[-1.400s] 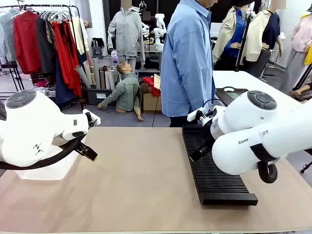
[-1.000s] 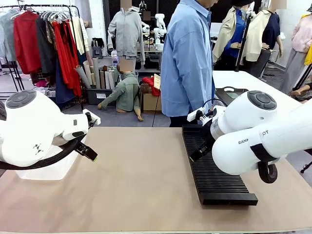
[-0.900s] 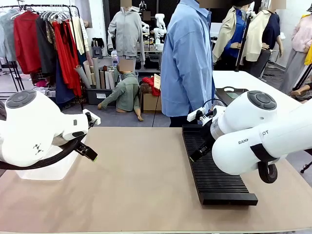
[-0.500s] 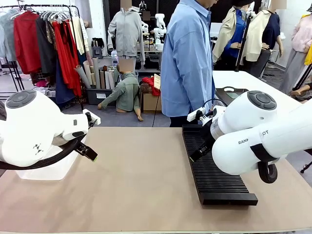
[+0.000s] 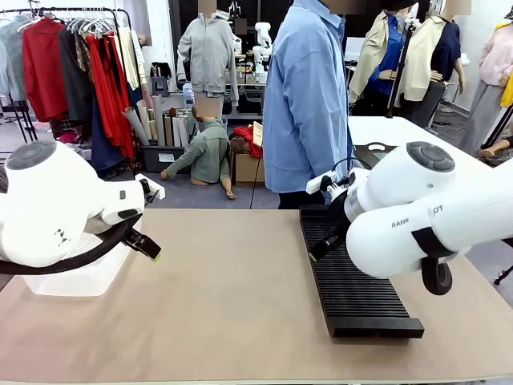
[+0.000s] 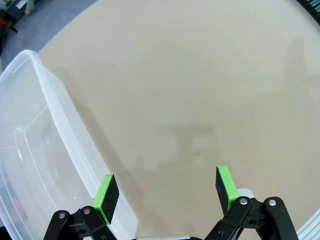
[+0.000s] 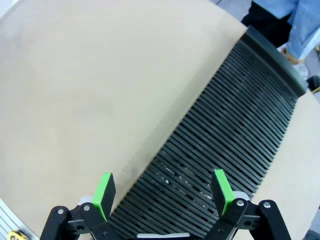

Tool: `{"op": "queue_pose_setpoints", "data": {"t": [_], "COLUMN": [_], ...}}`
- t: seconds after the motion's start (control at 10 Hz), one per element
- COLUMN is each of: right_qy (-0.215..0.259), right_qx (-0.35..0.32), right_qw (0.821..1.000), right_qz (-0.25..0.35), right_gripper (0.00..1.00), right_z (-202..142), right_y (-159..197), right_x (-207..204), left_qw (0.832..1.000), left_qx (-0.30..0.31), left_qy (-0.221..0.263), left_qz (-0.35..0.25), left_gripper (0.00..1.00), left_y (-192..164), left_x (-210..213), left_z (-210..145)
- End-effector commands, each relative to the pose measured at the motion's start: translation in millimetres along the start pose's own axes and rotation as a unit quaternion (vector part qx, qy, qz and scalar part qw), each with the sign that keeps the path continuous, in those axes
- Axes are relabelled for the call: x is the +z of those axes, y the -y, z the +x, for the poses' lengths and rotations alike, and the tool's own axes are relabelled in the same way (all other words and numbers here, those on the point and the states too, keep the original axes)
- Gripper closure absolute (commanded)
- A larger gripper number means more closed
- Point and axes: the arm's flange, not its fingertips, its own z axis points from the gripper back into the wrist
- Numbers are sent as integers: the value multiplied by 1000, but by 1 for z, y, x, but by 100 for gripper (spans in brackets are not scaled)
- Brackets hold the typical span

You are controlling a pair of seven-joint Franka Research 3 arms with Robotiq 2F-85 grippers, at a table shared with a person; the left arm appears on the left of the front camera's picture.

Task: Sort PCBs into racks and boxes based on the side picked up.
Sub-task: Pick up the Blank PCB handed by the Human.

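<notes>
Desk (image 5: 224,289), one, tan top: you share it with a person at the far side. Left pincer (image 6: 165,187), one: spread, its green pads well apart; it hangs above the desk toward the 9 o'clock side. Box (image 6: 30,150), one, clear plastic with a rounded rim: it stands at 9 o'clock on the desk, beneath the left arm, and in the left wrist view you see its rim pass just beside one pad. Right pincer (image 7: 162,187), one: spread, pinching no item; it hangs over the rack's 9 o'clock long edge, one pad above the slots and the other above the desk. Rack (image 5: 353,281), one, black, ribbed with crosswise slots: it lies at 3 to 4 o'clock on the desk, its long axis running 6 to 12 o'clock. Person (image 5: 309,104), one, in a blue shirt: standing at 12 o'clock, just behind the rack's far end.
</notes>
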Motion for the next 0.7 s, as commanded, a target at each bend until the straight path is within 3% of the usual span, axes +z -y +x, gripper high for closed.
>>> {"op": "queue_pose_setpoints", "data": {"t": [0.0, 0.3, 0.6], "right_qy": [-15, -36, -71], "right_qx": [-18, -27, -55], "right_qw": [1000, 999, 994], "right_qz": [3, -1, 58], "right_gripper": [0, 0, 0], "right_z": [22, 44, 60], "right_y": [15, 30, 51], "right_x": [28, 53, 79], "left_qw": [999, 998, 994], "left_qx": [-5, 0, -2], "left_qy": [-6, -14, 13], "left_qz": [-36, -60, -107], "left_gripper": [0, 0, 0], "left_y": [-18, -37, -61], "left_x": [29, 62, 97], "left_z": [9, 21, 42]}}
